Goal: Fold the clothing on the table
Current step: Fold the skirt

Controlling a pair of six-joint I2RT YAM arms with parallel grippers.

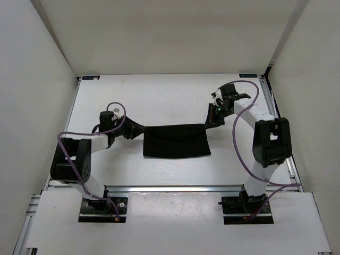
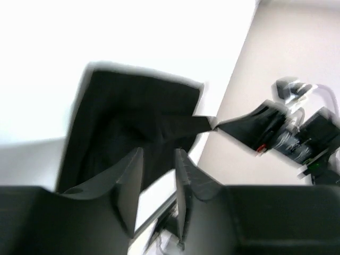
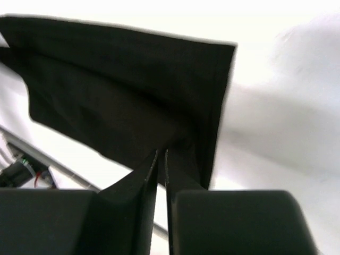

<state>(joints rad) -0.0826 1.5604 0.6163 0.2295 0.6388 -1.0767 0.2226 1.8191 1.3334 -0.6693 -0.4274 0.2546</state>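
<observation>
We judge the fold partly done: the clothing [image 1: 177, 142] lies as what looks like a doubled rectangle in the middle of the counter [image 1: 159, 95], its far edge drawn taut between both sets of jaws and its corners not yet laid down; at least one more fold and a smoothing look left. The left jaws stand spread with a corner in the gap; the right jaws are nearly pressed together, pinching the opposite corner; we see no containers.
</observation>
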